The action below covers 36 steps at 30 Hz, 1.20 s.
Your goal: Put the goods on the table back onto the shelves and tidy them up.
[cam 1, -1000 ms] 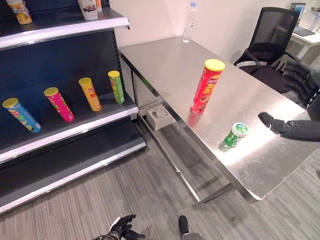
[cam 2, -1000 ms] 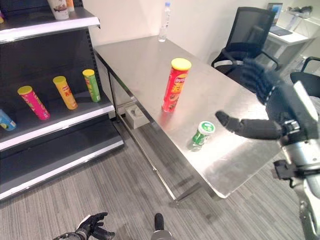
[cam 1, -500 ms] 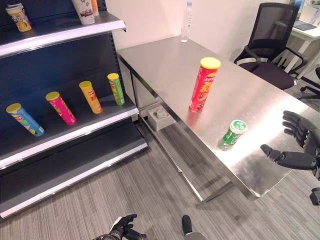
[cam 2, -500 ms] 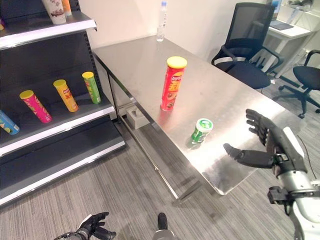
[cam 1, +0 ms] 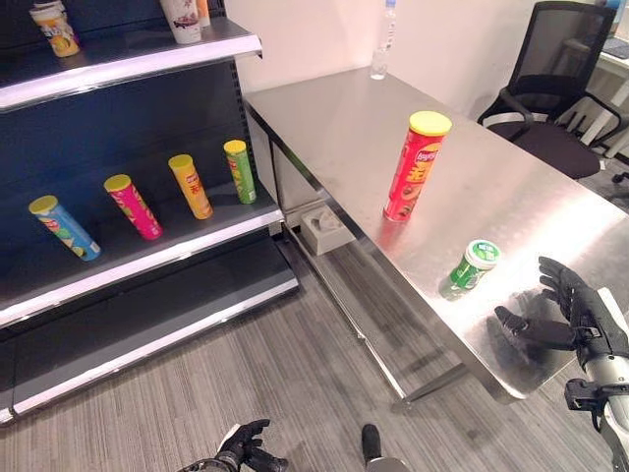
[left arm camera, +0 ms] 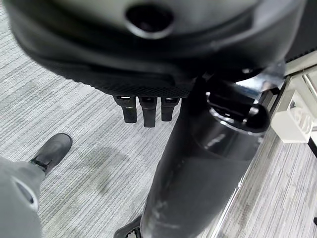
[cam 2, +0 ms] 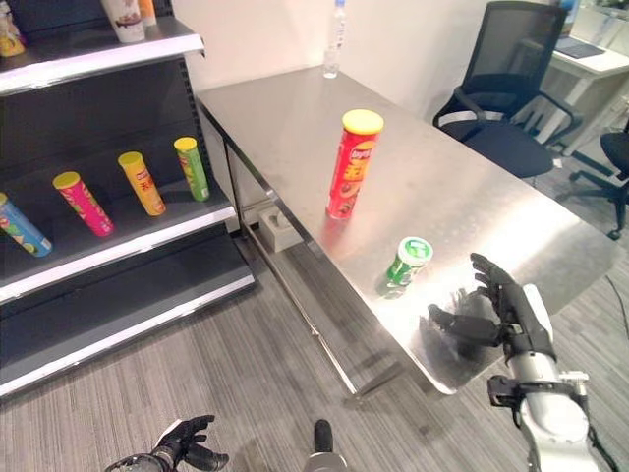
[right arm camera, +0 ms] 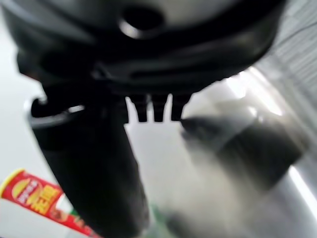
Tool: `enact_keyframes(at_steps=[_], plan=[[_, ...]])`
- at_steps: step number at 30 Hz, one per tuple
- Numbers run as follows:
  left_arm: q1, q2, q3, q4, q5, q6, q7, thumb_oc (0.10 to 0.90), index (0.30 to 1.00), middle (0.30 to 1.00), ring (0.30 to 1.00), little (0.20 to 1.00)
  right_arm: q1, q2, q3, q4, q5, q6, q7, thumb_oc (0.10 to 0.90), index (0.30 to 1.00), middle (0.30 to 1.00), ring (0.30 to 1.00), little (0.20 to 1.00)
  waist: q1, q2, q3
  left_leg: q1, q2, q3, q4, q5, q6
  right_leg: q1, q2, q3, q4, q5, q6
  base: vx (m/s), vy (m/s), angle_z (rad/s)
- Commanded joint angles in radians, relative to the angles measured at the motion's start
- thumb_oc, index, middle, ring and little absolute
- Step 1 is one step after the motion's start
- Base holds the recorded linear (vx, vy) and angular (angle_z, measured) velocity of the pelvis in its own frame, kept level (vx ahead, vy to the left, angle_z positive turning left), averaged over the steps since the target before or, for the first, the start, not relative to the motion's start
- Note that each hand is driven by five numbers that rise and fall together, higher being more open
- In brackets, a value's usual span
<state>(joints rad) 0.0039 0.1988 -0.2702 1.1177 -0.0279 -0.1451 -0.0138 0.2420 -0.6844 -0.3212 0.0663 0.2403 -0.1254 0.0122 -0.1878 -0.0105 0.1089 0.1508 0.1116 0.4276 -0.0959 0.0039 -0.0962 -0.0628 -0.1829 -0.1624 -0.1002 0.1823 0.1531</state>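
Counting two cans (cam 1: pixel 417 164) (cam 1: pixel 473 265), tabletop (cam 1: pixel 334 123)

print legible on red can, none on shelves

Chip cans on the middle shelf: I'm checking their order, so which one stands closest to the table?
The green can, last in the row of four. The orange can, pink can and blue can each stand further from the table.

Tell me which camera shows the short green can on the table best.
The right eye view: the green can stands whole and unblocked near the table edge. The left eye view shows it equally whole. In the right wrist view only a blurred green sliver shows past the right hand.
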Motion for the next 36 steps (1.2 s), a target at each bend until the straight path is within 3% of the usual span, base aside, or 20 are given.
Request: enact_keyframes(at_steps=[1,13,36], plan=[[-0.058,0.033,0.030,-0.016,0.026,-0.029,0.004,0.800,0.900,0.900,0.900,0.900,-0.142,-0.025,-0.095,-0.045,-0.006,-0.108,-0.065,0.800,0.900,0.900,0.900,0.900,0.020,-0.043,0.011,0.009,-0.007,-0.018,0.009,-0.042,-0.007,0.098,0.005,-0.058,0.024,-0.137,0.050,0.04,-0.025,0.02],[-0.043,0.033,0.027,-0.017,0.016,-0.030,0.000,0.800,0.900,0.900,0.900,0.900,-0.201,-0.006,-0.088,-0.055,0.115,-0.139,-0.043,0.800,0.900,0.900,0.900,0.900,0.042,-0.042,0.002,0.015,-0.001,-0.034,0.009,-0.042,-0.012,0.125,0.013,-0.083,0.022,-0.149,0.043,0.03,-0.020,0.06],[-0.015,0.037,0.035,-0.020,0.014,-0.025,0.000,0.800,0.900,0.900,0.900,0.900,-0.245,0.017,0.031,0.006,0.074,-0.112,-0.022,0.800,0.900,0.900,0.900,0.900,0.087,-0.054,0.002,0.020,0.006,-0.054,0.009,-0.041,-0.017,0.148,0.021,-0.116,0.020,-0.161,0.035,0.01,-0.007,0.05]])
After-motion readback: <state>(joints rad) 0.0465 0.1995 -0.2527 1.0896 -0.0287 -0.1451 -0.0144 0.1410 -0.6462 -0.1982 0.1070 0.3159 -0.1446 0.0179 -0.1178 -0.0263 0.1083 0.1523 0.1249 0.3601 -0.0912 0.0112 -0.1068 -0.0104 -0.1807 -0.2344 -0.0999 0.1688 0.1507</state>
